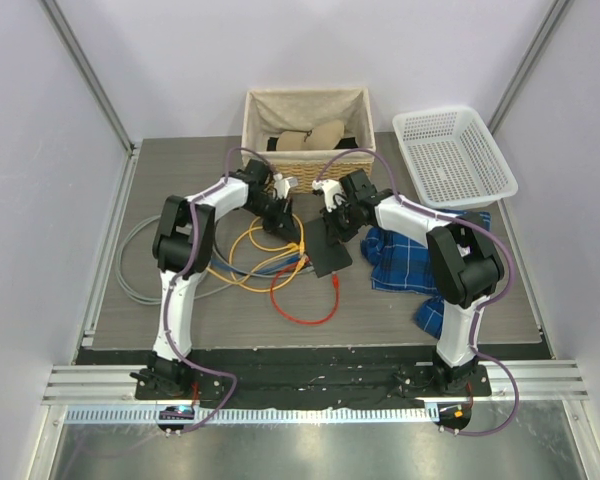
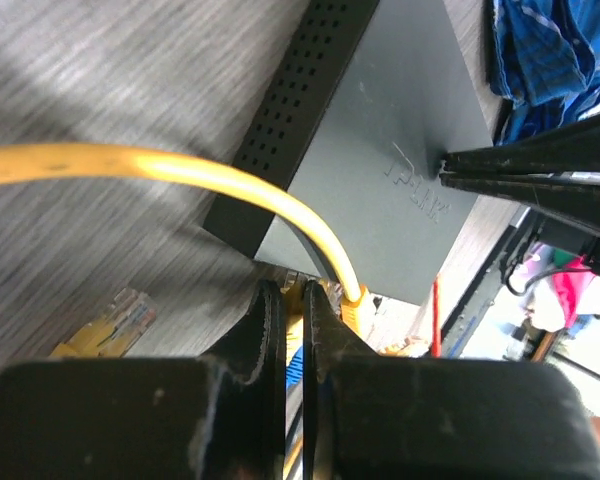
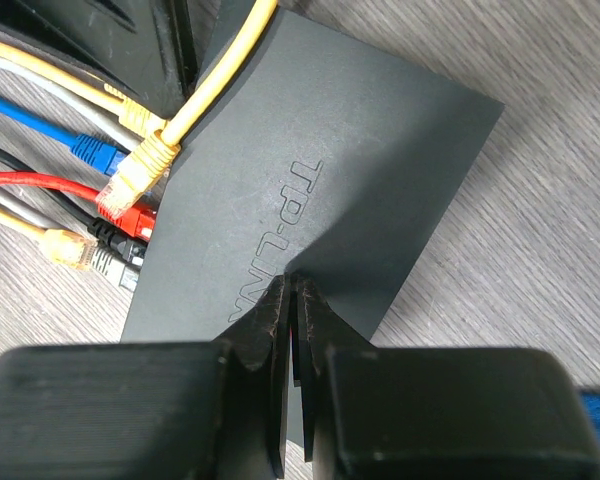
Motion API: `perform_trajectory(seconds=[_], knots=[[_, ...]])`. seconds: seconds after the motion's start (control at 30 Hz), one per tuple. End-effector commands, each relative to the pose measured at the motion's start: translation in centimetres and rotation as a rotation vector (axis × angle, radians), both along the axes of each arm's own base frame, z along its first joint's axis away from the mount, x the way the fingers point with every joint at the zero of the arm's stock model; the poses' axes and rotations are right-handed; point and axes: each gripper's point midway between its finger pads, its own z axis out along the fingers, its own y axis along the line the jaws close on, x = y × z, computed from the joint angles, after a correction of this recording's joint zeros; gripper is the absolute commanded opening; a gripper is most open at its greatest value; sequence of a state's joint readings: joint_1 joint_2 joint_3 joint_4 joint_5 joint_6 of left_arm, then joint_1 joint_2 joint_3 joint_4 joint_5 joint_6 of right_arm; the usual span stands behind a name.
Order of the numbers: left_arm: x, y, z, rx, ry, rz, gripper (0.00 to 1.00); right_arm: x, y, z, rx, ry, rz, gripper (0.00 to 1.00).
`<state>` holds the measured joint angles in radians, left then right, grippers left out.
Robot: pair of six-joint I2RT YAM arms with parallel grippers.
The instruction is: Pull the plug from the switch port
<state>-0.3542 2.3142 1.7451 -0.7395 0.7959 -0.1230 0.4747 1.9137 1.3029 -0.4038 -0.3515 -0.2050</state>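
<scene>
The switch is a flat black box lying mid-table, with TP-LINK lettering on top in the right wrist view. It also shows in the left wrist view. Several plugs sit along its socket edge. A yellow plug and a red plug are in ports. My left gripper is at that edge, shut on a yellow plug, which shows yellow between its fingers. My right gripper is shut, its tips resting on the switch's top. In the top view the left gripper and right gripper flank the switch.
Loops of yellow, grey and red cable lie left of the switch. A loose yellow plug lies on the table. A blue checked cloth lies to the right. A wicker basket and a white plastic basket stand at the back.
</scene>
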Motion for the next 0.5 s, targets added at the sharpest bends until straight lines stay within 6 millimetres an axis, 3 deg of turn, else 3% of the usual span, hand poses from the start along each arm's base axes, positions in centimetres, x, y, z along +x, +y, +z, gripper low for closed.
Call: perform_trajectory(seconds=[0.0, 0.07, 0.17, 0.3, 0.37, 0.47], knots=[[-2.6, 3.6, -5.6, 0.212, 0.002, -0.008, 0.0, -3.1, -2.4, -4.3, -0.128, 0.12, 0.002, 0.1], [-3.5, 4.6, -5.8, 0.237, 0.009, -0.023, 0.0, -3.1, -2.4, -4.3, -0.13, 0.123, 0.002, 0.1], [-3.2, 5.5, -5.1, 0.235, 0.016, -0.005, 0.0, -3.1, -2.4, -4.4, -0.128, 0.126, 0.001, 0.1], [-1.0, 7.0, -2.4, 0.231, -0.071, -0.037, 0.0, -2.8, -2.2, -4.2, -0.126, 0.119, 0.0, 0.1], [-1.6, 7.6, -1.4, 0.235, -0.057, -0.081, 0.0, -2.8, -2.3, -4.3, -0.127, 0.119, 0.001, 0.1], [-0.8, 9.3, 0.0, 0.281, -0.132, -0.136, 0.0, -2.9, -2.3, -4.4, -0.125, 0.124, 0.001, 0.1]])
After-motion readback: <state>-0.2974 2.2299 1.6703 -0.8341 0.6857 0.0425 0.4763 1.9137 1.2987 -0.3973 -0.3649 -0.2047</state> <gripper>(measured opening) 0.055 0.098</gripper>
